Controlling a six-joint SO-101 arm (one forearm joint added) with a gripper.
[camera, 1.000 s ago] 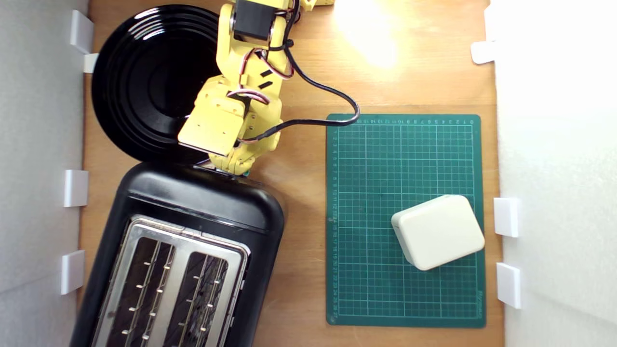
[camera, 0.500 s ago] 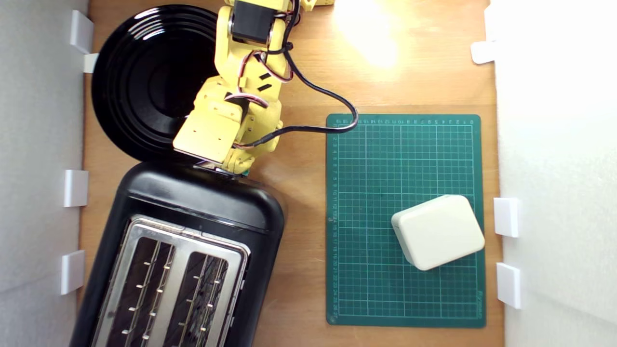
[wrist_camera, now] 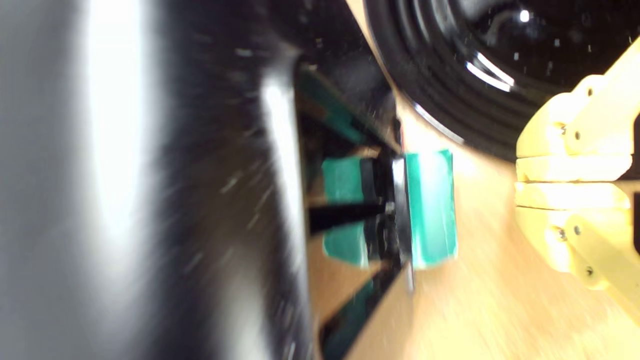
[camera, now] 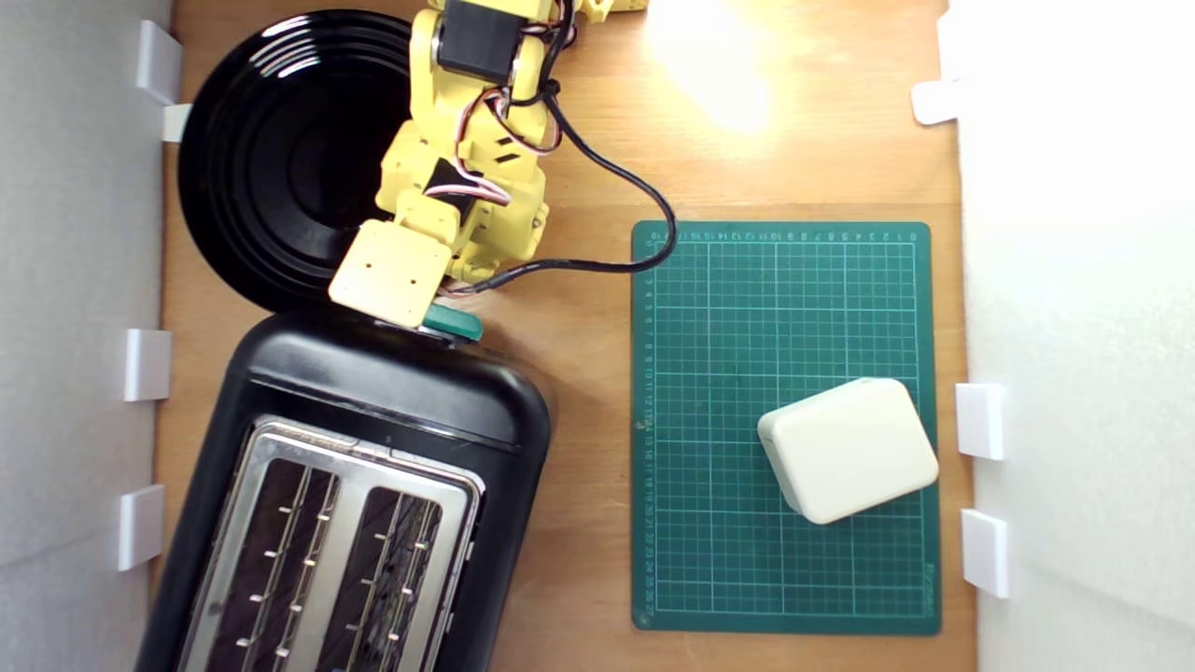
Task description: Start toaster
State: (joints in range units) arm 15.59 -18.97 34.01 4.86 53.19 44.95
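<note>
The yellow arm (camera: pixel 467 140) angles downward, its gripper (wrist_camera: pixel 520 181) empty with jaws pressed together

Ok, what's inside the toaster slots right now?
In the exterior view, both slots of the toaster show only bare wire guides, no bread. The slots' lower ends run out of frame, so those parts can't be checked. The gripper is shut, apart from the teal lever knob.
</note>
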